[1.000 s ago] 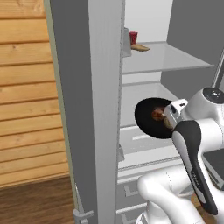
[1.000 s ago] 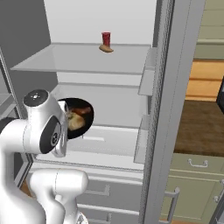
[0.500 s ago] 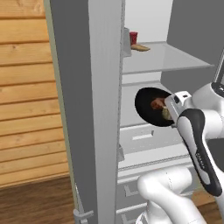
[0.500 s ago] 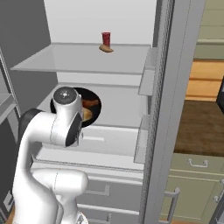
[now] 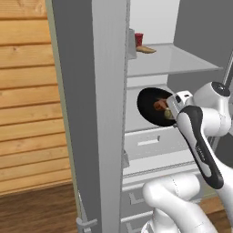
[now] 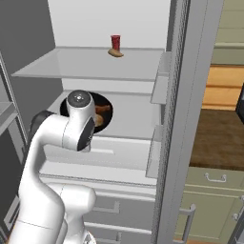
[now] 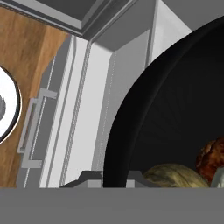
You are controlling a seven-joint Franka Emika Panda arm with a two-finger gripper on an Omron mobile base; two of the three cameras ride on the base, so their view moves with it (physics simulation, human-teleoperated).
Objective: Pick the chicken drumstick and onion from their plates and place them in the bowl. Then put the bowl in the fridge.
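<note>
The glossy black bowl [image 5: 149,105] [image 6: 106,102] [image 7: 175,109] hangs tilted on its side inside the open grey fridge [image 5: 107,91], just above the lower glass shelf [image 6: 131,121]. My gripper [image 5: 171,109] [image 7: 114,179] is shut on the bowl's rim, one finger on each side of the wall. In the bowl lie the reddish-brown chicken drumstick [image 5: 159,105] [image 6: 101,109] [image 7: 212,158] and the pale tan onion [image 6: 98,119] [image 7: 175,177], side by side at the low edge. The plates are out of view.
A red cup [image 5: 139,38] [image 6: 115,41] and a small brown item stand on the upper glass shelf [image 6: 90,64]. White drawers [image 5: 148,142] sit below. Door bins [image 6: 158,90] line the fridge's right door. Pale green cabinets [image 6: 214,183] lie to the right.
The bowl has risen a little and gone deeper into the fridge over the lower shelf. The arm's elbow has swung round behind it.
</note>
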